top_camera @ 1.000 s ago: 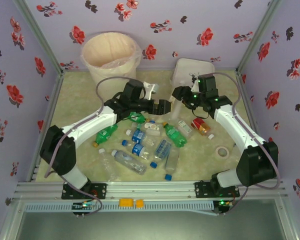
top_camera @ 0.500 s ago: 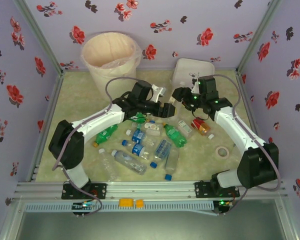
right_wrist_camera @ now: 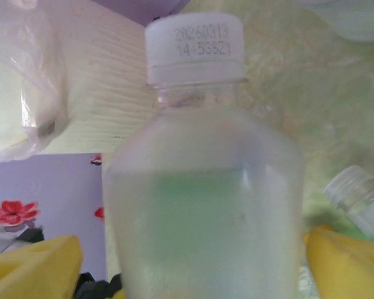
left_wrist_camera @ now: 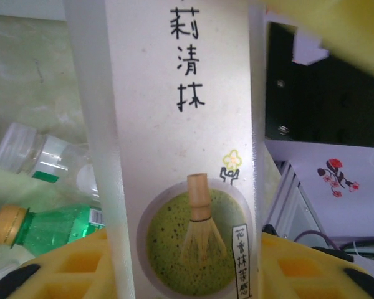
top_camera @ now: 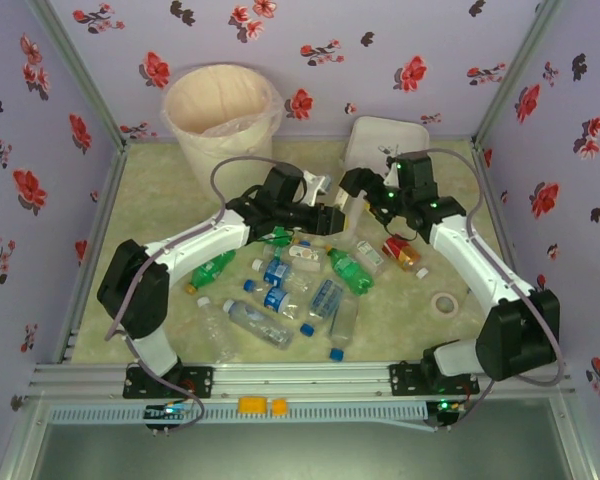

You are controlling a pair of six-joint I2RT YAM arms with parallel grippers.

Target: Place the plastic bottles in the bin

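My left jaws clamped on white bottle (left_wrist_camera: 181, 156); right jaws apart, flanking it. Best: back right jaws clear first, then lift bottle over bin (top_camera: 202, 155), beyond left jaws, before releasing.

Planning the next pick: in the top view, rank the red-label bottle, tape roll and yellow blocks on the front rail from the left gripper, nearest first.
1. Red-label bottle, right of the left gripper.
2. Tape roll, farther right, toward the arm bases.
3. Yellow blocks, on the front rail.

approx 15 btls (top_camera: 350, 272), 1 bin (top_camera: 212, 150), 1 box (top_camera: 385, 140)
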